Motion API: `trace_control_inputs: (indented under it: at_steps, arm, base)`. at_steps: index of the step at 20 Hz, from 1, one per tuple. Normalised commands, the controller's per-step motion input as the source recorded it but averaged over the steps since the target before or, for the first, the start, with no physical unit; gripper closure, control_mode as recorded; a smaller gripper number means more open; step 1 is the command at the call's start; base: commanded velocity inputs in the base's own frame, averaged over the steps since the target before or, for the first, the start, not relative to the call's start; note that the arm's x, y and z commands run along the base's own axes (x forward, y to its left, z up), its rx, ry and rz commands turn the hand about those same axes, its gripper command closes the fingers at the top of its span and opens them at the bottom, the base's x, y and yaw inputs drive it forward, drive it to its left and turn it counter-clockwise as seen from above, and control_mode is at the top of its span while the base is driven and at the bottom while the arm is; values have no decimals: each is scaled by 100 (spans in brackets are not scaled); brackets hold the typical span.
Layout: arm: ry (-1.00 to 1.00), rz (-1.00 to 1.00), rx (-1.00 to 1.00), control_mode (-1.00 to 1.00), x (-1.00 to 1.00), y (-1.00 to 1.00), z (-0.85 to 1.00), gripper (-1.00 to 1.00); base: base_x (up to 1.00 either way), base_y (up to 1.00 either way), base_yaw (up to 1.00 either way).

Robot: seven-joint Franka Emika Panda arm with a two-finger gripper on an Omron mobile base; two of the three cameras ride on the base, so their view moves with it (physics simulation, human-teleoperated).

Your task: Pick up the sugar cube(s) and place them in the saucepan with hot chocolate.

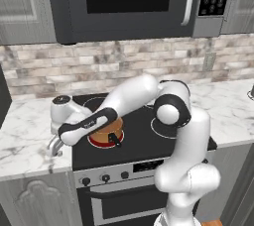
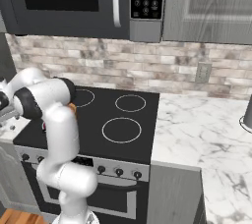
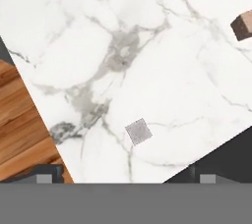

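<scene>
Here, a simulated kitchen w/ a black stovetop (image 1: 144,136) set between white marble counters (image 1: 25,141), a microwave (image 1: 134,2) overhead and a brick backsplash behind. The white arm reaches left over the stove's left edge, its gripper (image 1: 53,146) hanging low above the left counter. In the hand view the two dark finger tips sit far apart at the bottom corners — jaws fully spread, nothing between them.

The saucepan (image 1: 106,136), copper-orange w/ a stubby black handle, stands on the front-left burner; in the left base view the forearm crosses in front of it, so just its lower wall and handle show.

Seen from the hand cam, the greyish-white sugar cube (image 3: 138,131) lies flat on the marble, roughly centred between the finger tips and a bit beyond them, untouched. The tan-brown sugar cube (image 3: 243,24) lies well apart from it, at the frame's upper right edge — partly cut off. Wood floor (image 3: 22,129) shows past the counter's edge at lower left.
</scene>
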Motion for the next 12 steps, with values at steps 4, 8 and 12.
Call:
trace_control_inputs:
  at_steps: [4,8,12]
  arm:
    - [0,0,0,-100,-4,10,0,-100]
    - [0,0,0,-100,-13,2,0,-100]
    - [0,0,0,-100,-9,0,-3,-100]
  base:
    - [0,0,0]
    - [0,0,0]
    - [0,0,0]
